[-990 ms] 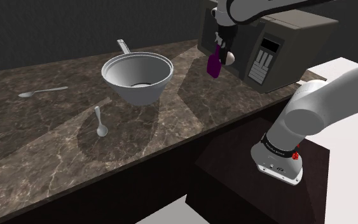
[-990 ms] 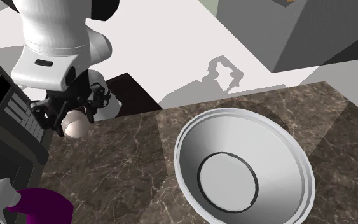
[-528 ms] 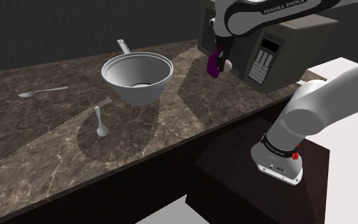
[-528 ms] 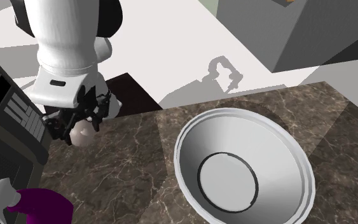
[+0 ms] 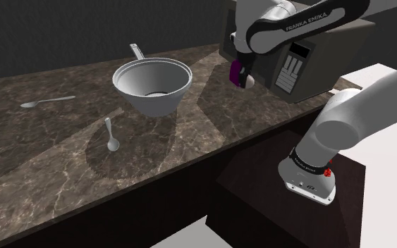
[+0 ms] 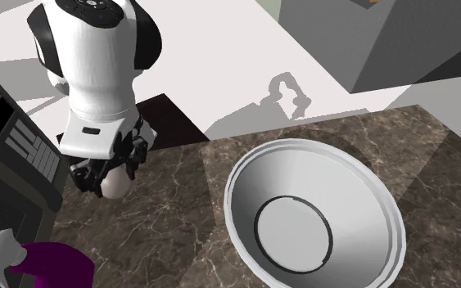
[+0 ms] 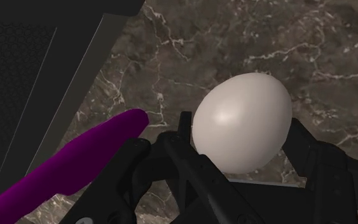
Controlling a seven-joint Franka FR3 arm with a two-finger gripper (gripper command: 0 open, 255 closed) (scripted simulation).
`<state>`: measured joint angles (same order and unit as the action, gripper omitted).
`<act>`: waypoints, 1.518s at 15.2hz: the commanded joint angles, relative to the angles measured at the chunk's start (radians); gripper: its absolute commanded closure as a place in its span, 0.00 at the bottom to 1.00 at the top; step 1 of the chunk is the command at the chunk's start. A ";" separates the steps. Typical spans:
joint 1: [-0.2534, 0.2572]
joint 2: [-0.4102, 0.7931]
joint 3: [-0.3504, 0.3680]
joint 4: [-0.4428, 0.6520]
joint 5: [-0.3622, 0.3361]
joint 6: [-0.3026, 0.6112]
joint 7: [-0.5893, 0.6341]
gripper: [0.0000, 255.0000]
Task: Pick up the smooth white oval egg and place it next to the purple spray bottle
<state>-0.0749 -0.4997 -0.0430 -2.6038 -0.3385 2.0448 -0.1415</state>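
Clasping the white egg (image 7: pixel 242 119) firmly between its two fingers, the hand (image 7: pixel 240 141) hangs over the marbled worktop (image 7: pixel 247 38), the purple spray bottle (image 7: pixel 75 167) just beside it and a dark microwave (image 5: pixel 324 63) beyond.

The egg (image 7: pixel 242 122) is smooth, off-white and oval. It is clasped between the black fingers of the gripper (image 7: pixel 244 139), blunt end out, low over the dark marbled countertop (image 5: pixel 63 141) near its far corner at the shoulder view's right. The spray bottle (image 6: pixel 52 266) has a purple body and a white trigger head. It sits just beside the egg, apart from it.
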 commanded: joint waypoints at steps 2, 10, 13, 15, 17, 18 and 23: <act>-0.004 0.019 -0.003 -0.027 -0.010 0.045 0.011 1.00; -0.015 0.086 -0.006 -0.087 -0.039 0.169 0.051 1.00; -0.020 0.118 -0.006 -0.105 -0.053 0.217 0.068 1.00; -0.024 0.136 -0.007 -0.114 -0.062 0.243 0.078 1.00; -0.024 0.136 -0.007 -0.114 -0.062 0.243 0.078 1.00; -0.024 0.136 -0.007 -0.114 -0.062 0.243 0.078 1.00; -0.024 0.136 -0.007 -0.114 -0.062 0.243 0.078 1.00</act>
<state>-0.0985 -0.3637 -0.0495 -2.7178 -0.4000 2.2879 -0.0637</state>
